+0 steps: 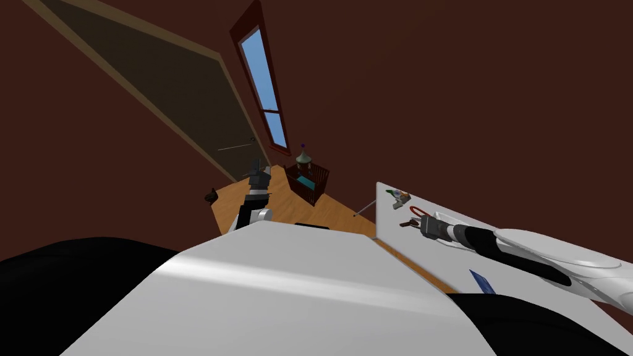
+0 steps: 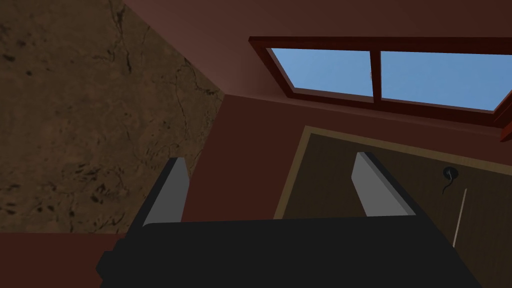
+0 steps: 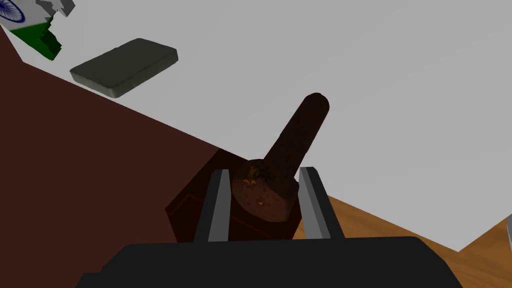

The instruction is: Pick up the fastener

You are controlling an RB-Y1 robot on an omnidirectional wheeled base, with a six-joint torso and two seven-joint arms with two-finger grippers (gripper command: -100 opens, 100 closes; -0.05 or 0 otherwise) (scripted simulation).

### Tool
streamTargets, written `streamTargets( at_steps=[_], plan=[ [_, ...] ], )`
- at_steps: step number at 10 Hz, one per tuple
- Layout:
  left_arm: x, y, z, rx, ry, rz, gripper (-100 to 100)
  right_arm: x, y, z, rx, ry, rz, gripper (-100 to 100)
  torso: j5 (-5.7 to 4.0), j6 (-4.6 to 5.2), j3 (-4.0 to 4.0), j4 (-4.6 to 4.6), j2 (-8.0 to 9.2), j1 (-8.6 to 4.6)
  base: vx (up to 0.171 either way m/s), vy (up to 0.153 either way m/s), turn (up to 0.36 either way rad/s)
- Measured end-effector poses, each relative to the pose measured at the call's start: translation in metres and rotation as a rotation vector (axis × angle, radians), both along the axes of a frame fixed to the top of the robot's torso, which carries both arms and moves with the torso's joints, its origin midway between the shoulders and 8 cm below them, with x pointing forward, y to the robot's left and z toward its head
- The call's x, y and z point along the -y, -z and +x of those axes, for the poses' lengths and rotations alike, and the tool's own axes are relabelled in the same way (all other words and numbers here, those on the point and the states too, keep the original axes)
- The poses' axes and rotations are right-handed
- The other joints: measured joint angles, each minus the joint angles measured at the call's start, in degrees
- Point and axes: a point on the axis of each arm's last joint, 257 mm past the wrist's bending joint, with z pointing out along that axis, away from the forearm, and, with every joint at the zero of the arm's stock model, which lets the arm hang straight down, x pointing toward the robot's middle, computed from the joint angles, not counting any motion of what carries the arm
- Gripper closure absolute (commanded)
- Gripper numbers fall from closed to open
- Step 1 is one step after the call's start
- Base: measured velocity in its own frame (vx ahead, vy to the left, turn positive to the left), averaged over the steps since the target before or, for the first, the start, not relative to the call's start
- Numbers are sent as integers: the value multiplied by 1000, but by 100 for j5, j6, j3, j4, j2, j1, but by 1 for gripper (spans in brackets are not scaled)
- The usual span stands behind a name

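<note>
The fastener (image 3: 292,145) is a rusty dark brown bolt with a round head and a thick shaft. My right gripper (image 3: 263,172) is shut on its head, a finger pressing each side, and the shaft points away from the hand over the white table (image 3: 400,100). In the head view the right gripper (image 1: 415,224) reaches over the table's (image 1: 525,290) near corner with the dark fastener (image 1: 405,224) at its tip. My left gripper (image 2: 272,185) is open and holds nothing; it is raised at the left (image 1: 259,168), away from the table.
A flat grey block (image 3: 125,66) and a green-and-white flag-patterned piece (image 3: 30,20) lie farther along the table. A red looped item (image 1: 419,211) and a blue card (image 1: 482,281) also rest on it. A dark crib (image 1: 307,179) stands by the window wall.
</note>
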Motion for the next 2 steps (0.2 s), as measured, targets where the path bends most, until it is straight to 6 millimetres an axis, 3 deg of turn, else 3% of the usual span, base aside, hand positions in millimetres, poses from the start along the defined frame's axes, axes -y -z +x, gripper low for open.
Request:
streamTargets(
  at_steps=[1,2],
  plan=[
    [0,0,0,0,0,0,0,2,-1,-2,-1,-4,3,100,-2,-4,0,-1,1,-2,8,19,-5],
    [0,0,0,0,0,0,0,1,-1,-2,-2,-6,5,0,-3,-6,1,-1,3,-13,0,0,0]
  ],
)
